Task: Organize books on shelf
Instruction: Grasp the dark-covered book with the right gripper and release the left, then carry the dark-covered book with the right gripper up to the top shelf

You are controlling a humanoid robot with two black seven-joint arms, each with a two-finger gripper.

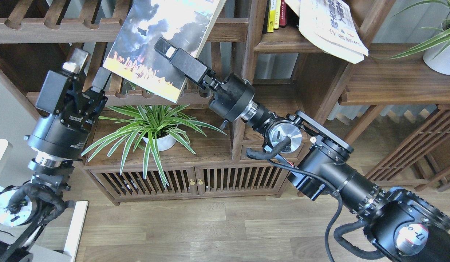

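The dark picture-cover book (pixel 156 40) is held tilted in front of the slatted rack (pixel 39 31) at the far left, its lower corner hanging free. The right gripper (pixel 166 51) is closed on this book, one finger lying across the cover near the lower right edge. The left gripper (pixel 87 71) is parted and empty, just left of the book. A white book with black characters (pixel 328 27) leans on the shelf (pixel 279 43) at the far right. The paperback is judged light but limp; sagging is expected from a grip at one edge. A hold near the spine is advised, the glossy cover being probably slippery.
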